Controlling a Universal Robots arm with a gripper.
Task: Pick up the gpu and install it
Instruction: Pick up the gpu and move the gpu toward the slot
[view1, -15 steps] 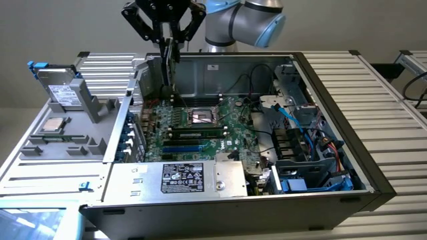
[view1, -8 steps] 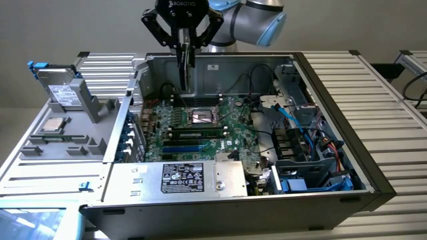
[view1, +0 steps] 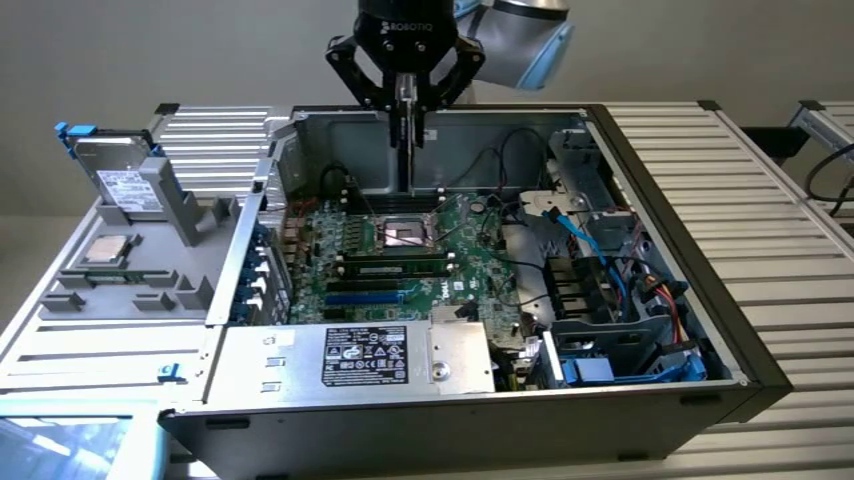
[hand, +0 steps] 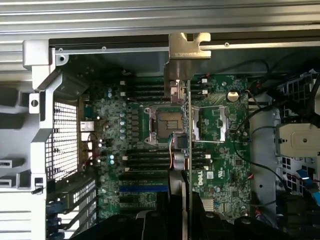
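The claw (view1: 404, 105) is clamped on the gpu (view1: 404, 150), which hangs straight down from it on its edge, a thin dark card in the air above the open computer case (view1: 747, 330). In the wrist view the card is edge-on, with its silver bracket (hand: 187, 45) at the end far from the claw. Under the claw, the case holds the green motherboard (view1: 461, 275) with one memory stick (view1: 391, 268), and lower in front the power supply (view1: 360, 357) (its label is too small to read). Well off to the claw's side, on the exterior view's left, a grey tray (view1: 120, 300) carries a hard drive (view1: 120, 180) and a processor chip (view1: 107, 250). The claw's body reads ROBOTIQ, the motherboard DELL.
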